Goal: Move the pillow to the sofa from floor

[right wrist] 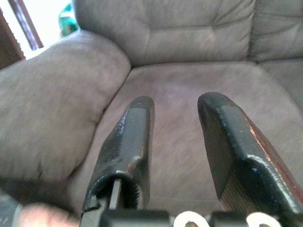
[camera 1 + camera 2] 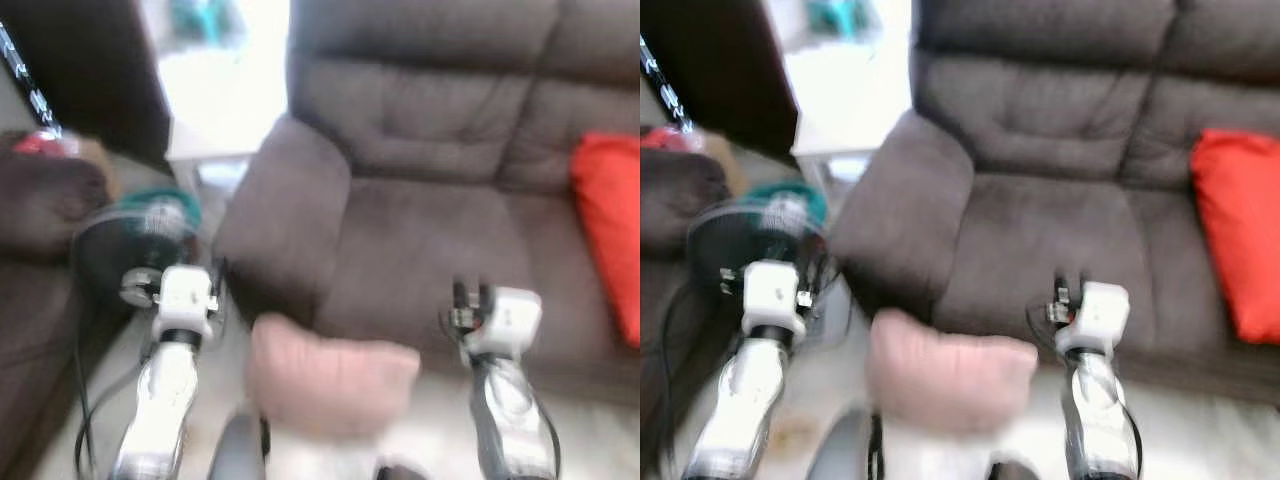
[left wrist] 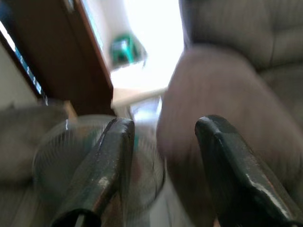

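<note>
A pink pillow (image 2: 330, 375) lies on the floor against the front of the dark brown sofa (image 2: 430, 220), between my two arms. My left gripper (image 3: 163, 142) is raised left of the pillow, open, with nothing between its fingers; it faces the sofa's armrest (image 3: 213, 109) and a fan. My right gripper (image 1: 177, 137) is raised right of the pillow, open and empty, and looks onto the sofa seat (image 1: 189, 113). The eye views are blurred.
A red cushion (image 2: 610, 225) rests on the sofa at the right. A dark standing fan (image 2: 135, 245) stands on the floor left of the armrest, with a cable trailing from it. A dark wooden door (image 2: 95, 70) and another brown seat (image 2: 40, 210) are on the left.
</note>
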You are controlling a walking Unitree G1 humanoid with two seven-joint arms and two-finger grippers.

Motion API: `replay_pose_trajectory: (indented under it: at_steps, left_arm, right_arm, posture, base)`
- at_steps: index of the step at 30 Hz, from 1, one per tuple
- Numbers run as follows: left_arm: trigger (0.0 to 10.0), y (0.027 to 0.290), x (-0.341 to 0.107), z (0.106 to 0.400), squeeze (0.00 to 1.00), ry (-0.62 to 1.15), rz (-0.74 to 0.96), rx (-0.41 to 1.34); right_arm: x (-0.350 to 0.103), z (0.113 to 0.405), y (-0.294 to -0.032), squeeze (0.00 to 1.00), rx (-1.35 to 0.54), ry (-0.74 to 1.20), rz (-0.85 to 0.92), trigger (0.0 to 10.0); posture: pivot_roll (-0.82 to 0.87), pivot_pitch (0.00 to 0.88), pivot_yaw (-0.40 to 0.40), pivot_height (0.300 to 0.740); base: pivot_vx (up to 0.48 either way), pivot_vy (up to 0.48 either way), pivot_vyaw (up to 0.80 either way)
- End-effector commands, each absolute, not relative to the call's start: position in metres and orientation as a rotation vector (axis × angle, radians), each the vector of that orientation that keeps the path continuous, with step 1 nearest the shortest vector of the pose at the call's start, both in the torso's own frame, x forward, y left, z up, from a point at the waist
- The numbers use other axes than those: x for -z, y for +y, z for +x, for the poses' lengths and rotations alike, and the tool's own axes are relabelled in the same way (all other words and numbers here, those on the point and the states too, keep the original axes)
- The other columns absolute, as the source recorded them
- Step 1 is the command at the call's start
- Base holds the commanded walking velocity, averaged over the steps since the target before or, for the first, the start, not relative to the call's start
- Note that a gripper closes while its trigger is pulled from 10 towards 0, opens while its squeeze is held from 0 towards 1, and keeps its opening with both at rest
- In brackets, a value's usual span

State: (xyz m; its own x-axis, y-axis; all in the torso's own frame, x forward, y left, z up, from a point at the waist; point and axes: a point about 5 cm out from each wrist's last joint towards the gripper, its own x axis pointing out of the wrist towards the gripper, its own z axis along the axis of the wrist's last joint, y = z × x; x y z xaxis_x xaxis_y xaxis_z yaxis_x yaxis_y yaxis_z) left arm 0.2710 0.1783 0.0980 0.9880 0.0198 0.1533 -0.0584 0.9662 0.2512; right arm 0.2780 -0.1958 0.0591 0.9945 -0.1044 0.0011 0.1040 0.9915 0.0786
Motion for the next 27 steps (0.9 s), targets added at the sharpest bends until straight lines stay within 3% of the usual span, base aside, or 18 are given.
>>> replay_pose_trajectory:
  at_steps: [1,27]
  left_arm:
    - [10.0,0.1800,-0.1034,0.2746,0.00,-0.166,0.264,-0.047]
    - [10.0,0.1790,-0.1012,0.2739,0.00,-0.156,0.260,-0.045]
  right_arm:
    - [-0.0598,0.2786,-0.1940,0.00,0.100,-0.009,0.084,10.0]
    - [-0.0594,0.2790,-0.1932,0.00,0.088,-0.008,0.087,10.0]
  posture:
    - [0.15,0.086,-0.027,0.646]
    - [0.15,0.089,-0.029,0.646]
  base:
    - [0.000,0.000,0.00]
    - [0.000,0.000,0.00]
